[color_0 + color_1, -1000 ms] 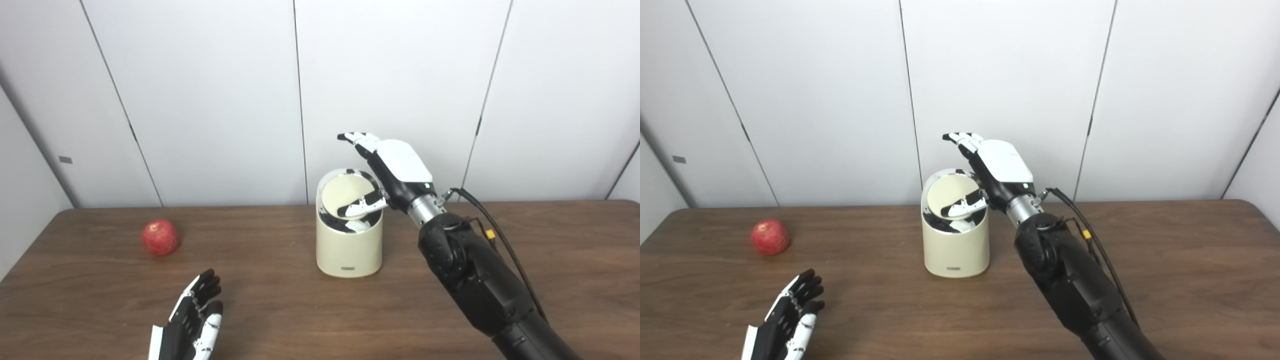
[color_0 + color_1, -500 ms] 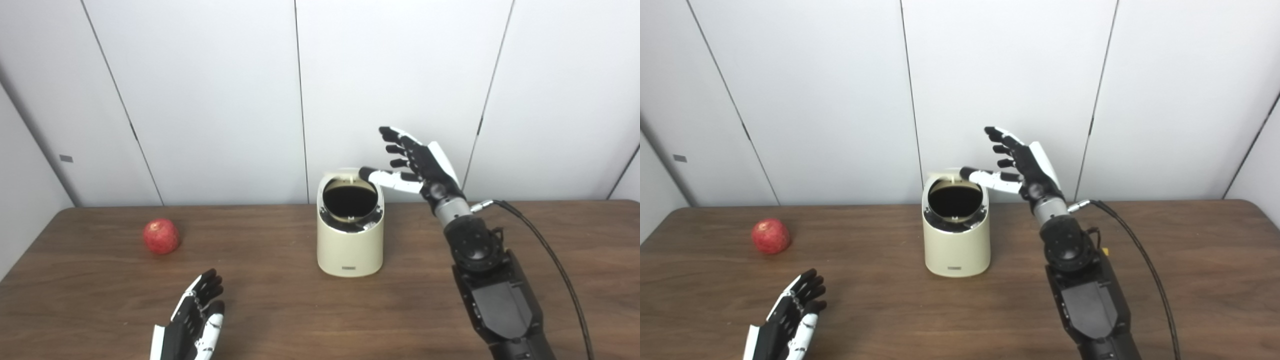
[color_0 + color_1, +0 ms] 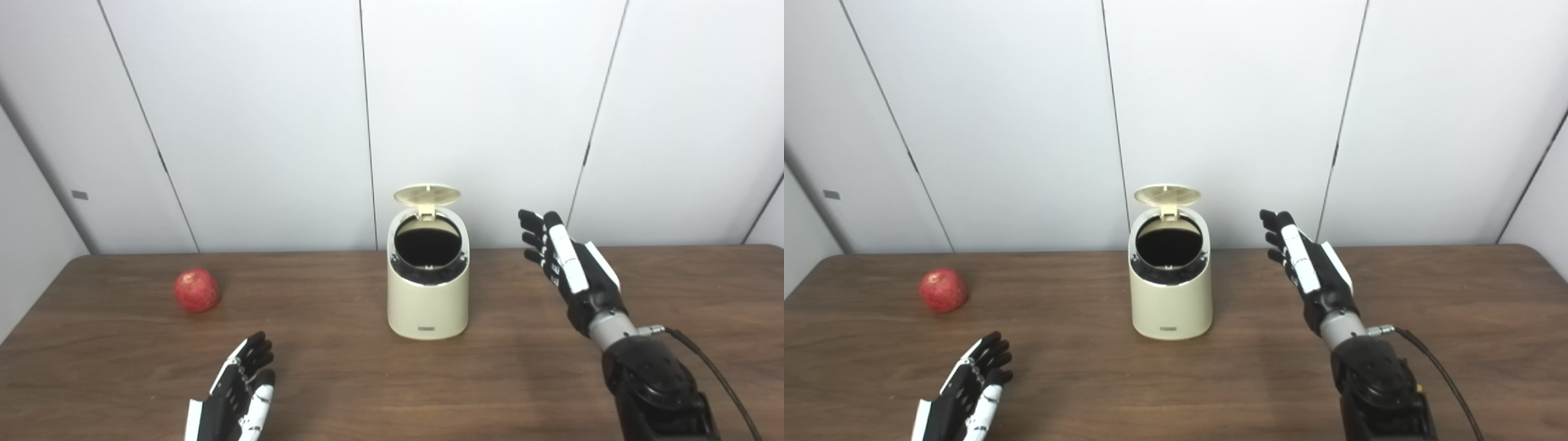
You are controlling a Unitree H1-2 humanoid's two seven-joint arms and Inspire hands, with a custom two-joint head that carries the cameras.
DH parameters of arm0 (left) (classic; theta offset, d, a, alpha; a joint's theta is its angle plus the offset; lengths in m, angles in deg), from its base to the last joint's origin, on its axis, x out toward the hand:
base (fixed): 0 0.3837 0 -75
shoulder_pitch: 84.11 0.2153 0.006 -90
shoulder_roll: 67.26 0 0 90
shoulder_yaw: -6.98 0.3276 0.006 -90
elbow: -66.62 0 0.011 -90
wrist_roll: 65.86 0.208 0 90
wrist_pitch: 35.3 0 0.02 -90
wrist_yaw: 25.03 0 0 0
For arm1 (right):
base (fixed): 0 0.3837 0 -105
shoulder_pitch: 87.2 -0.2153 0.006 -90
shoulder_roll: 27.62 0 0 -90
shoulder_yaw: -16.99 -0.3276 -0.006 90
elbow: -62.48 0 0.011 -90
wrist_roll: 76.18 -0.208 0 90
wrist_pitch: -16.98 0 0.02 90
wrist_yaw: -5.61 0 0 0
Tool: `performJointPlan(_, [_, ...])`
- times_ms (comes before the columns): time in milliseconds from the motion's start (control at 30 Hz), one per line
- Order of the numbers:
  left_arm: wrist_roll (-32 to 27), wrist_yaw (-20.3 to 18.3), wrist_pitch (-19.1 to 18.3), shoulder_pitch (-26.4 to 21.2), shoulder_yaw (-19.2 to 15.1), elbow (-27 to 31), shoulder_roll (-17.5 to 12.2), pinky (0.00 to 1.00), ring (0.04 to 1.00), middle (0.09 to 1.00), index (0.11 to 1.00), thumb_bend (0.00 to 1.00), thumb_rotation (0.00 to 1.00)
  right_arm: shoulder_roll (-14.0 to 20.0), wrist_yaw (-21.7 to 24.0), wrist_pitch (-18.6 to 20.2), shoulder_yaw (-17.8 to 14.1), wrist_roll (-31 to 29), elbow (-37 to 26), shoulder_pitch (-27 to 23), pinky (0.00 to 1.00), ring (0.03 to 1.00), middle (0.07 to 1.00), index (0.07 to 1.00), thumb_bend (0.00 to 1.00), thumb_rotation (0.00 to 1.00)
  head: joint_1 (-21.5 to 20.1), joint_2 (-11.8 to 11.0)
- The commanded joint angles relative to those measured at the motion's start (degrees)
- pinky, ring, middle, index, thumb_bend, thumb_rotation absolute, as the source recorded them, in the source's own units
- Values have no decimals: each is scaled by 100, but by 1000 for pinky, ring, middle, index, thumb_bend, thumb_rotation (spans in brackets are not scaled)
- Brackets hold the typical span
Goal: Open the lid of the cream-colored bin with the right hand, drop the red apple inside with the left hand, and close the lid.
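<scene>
The cream-colored bin (image 3: pixel 428 306) stands in the middle of the brown table. Its round lid (image 3: pixel 427 195) is flipped up at the back on its hinge, and the dark opening (image 3: pixel 427 241) shows. The red apple (image 3: pixel 196 290) lies on the table at the far left, untouched. My right hand (image 3: pixel 569 269) is open and empty, fingers straight, raised to the right of the bin and apart from it. My left hand (image 3: pixel 240 392) is open and empty, low over the table's front left, well short of the apple.
The brown wooden table (image 3: pixel 343 367) runs the full width. White wall panels (image 3: pixel 245 122) stand right behind it. A black cable (image 3: pixel 713 373) trails from my right forearm at the lower right.
My right hand pressed the lid, then drew back to the right, away from the bin. The lid sprang fully up. My left hand and the apple have not moved.
</scene>
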Motion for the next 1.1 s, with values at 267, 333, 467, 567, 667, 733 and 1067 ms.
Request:
performJointPlan(267, [-319, -52, 163, 291, 4, -304, 30, 783, 826, 837, 865, 470, 525, 33, -85, -426, 416, 279, -550, 534, 893, 953, 944, 930, 566, 1000, 49, 96])
performJointPlan(333, [-385, -38, 75, 290, -24, -232, 52, 778, 819, 832, 863, 490, 508, 17, -139, -528, 457, 381, -574, 656, 904, 958, 949, 936, 582, 1000, 116, 129])
performJointPlan(467, [-243, 70, -146, 263, -91, 56, 76, 755, 806, 826, 862, 482, 502, 15, -199, -743, 443, 480, -588, 872, 910, 959, 954, 935, 576, 1000, 321, 178])
performJointPlan(567, [-240, 104, -264, 219, -142, 251, 68, 756, 821, 844, 880, 457, 457, 92, -207, -873, 409, 533, -567, 992, 904, 957, 952, 933, 590, 1000, 642, 208])
performJointPlan(667, [284, 312, -483, 181, -226, 464, 13, 698, 789, 825, 869, 482, 431, 164, -167, -942, 297, 435, -497, 1034, 886, 947, 948, 936, 570, 1000, 1015, 230])
performJointPlan(733, [539, 398, -747, 129, -337, 694, -75, 672, 767, 815, 858, 521, 373, 232, -79, -1078, 199, 253, -377, 1056, 901, 957, 960, 947, 554, 1000, 1322, 247])
performJointPlan(1067, [1230, 549, -1412, -386, -937, 986, -785, 798, 818, 829, 890, 744, 243, 394, -16, -1295, 134, -19, -148, 1126, 904, 961, 958, 937, 547, 1000, 1988, 209])
